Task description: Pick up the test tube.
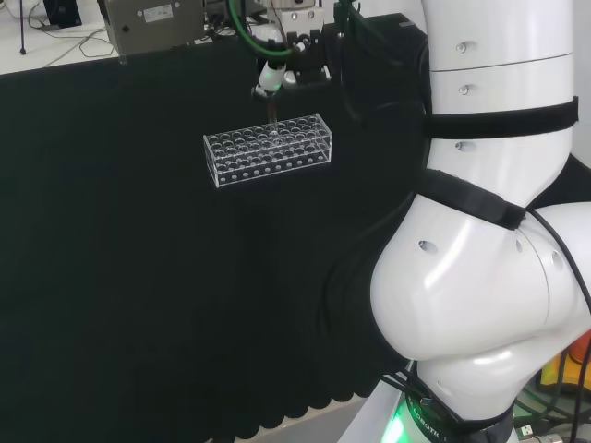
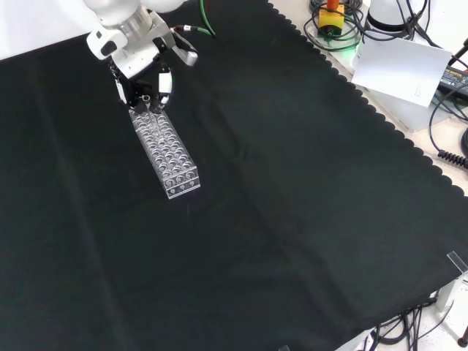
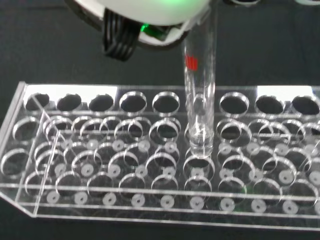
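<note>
A clear plastic test tube rack (image 1: 268,148) with several rows of holes lies on the black cloth; it also shows in the front view (image 2: 167,153) and close up in the wrist view (image 3: 150,165). A clear test tube (image 3: 200,95) with a red mark stands upright, its round lower end in a hole of the rack's top plate. In the head view the tube (image 1: 273,118) is a thin line under the hand. The hand (image 1: 288,57) hangs over the rack's far edge, its fingers curled down and pinching the tube's top. In the front view the hand (image 2: 143,67) sits over the rack's upper end.
Black cloth (image 2: 292,190) spreads wide around the rack. A grey box (image 1: 152,23) stands beyond the cloth's far edge in the head view. Papers and cables (image 2: 402,66) lie off the cloth's scalloped edge in the front view. The arm's white links (image 1: 489,231) stand at the head view's right.
</note>
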`<action>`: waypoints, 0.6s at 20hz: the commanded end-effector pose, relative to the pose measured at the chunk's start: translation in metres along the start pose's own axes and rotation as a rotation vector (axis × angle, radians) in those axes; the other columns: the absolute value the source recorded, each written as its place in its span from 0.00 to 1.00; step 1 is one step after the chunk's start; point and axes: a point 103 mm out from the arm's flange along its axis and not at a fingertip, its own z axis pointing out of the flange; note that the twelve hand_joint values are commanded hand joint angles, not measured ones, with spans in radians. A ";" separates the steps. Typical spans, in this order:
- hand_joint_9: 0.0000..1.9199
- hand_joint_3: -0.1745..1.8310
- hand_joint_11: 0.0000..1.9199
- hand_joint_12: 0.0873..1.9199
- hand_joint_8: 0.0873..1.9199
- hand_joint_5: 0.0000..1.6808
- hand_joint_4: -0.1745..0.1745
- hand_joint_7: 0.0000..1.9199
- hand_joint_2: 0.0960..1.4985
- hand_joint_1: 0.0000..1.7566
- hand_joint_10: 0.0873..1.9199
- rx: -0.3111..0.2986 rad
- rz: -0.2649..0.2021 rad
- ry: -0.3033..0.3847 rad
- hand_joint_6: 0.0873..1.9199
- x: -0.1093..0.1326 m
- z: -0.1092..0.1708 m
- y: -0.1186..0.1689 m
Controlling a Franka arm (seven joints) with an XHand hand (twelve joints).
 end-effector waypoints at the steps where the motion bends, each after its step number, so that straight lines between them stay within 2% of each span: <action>1: 0.86 0.40 0.75 0.43 0.24 0.79 0.00 0.89 0.40 0.70 0.32 -0.018 0.005 0.023 0.25 -0.006 -0.029 -0.005; 12: 0.86 0.40 0.75 0.43 0.24 0.79 0.00 0.89 0.40 0.70 0.31 -0.061 0.003 0.068 0.25 -0.010 -0.081 -0.021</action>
